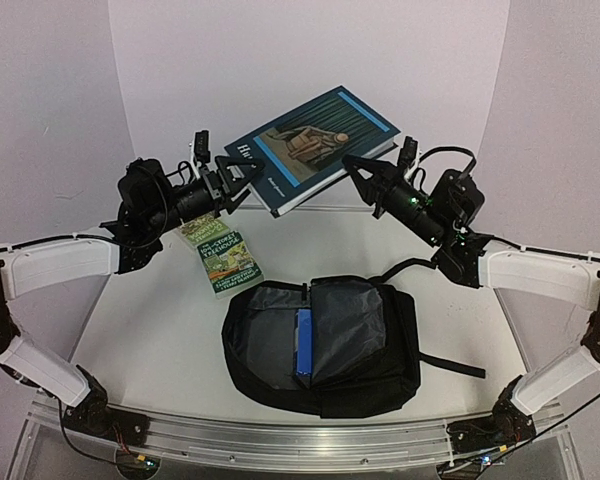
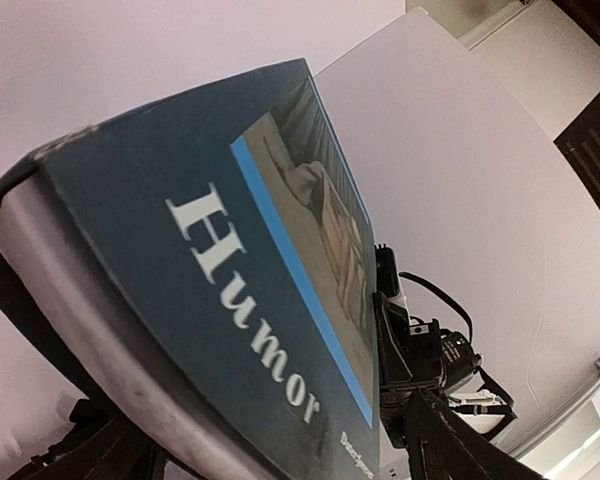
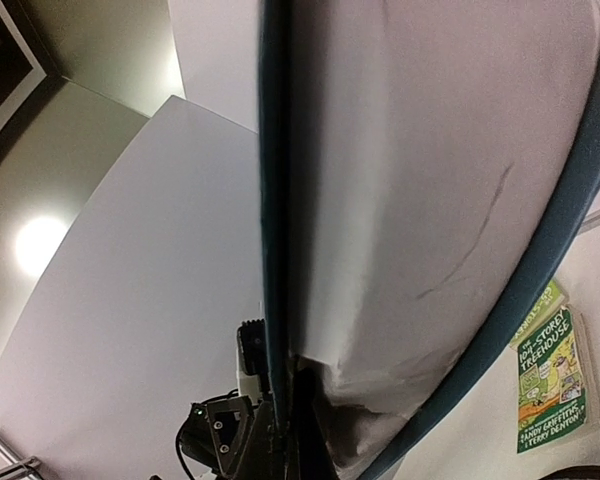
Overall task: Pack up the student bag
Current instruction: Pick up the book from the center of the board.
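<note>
The student bag, a large black backpack, lies flat at the table's near middle with its top flap open; a blue item shows in the opening. Both grippers hold a big dark-blue "Humor" book in the air above the far side of the table. My left gripper is shut on its near-left corner; the book fills the left wrist view. My right gripper is shut on its right edge, where cover and white pages show edge-on.
A green paperback lies on the table left of the bag, below the left gripper; it also shows in the right wrist view. A black strap trails right of the bag. White walls close in behind.
</note>
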Controlling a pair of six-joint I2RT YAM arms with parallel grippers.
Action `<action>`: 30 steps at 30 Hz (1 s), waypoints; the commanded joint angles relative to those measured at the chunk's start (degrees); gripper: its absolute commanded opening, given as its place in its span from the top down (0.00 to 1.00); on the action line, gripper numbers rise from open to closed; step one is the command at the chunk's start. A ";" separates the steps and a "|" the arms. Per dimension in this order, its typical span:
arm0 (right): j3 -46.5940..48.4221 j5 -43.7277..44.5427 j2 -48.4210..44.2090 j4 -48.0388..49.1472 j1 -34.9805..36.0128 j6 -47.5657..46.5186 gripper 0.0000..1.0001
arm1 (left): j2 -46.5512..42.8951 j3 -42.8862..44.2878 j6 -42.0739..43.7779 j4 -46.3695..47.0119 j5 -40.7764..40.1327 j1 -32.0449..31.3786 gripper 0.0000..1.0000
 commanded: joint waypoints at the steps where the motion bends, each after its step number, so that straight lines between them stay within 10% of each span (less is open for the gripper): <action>1: -0.11 0.15 -2.76 8.05 0.54 1.52 1.00 | 1.43 2.50 -1.93 5.41 0.88 -0.34 0.16; 6: -0.37 0.10 -3.24 8.15 0.57 1.42 1.00 | 1.69 2.80 -1.93 5.15 0.13 -0.34 0.18; 28: -2.80 1.44 -3.13 6.14 0.61 -0.69 1.00 | 3.04 2.85 -5.67 9.63 0.23 -0.34 0.78; 30: -3.40 2.71 -3.92 3.56 0.59 -2.35 0.85 | 2.79 2.61 -6.04 9.52 0.49 -0.35 0.81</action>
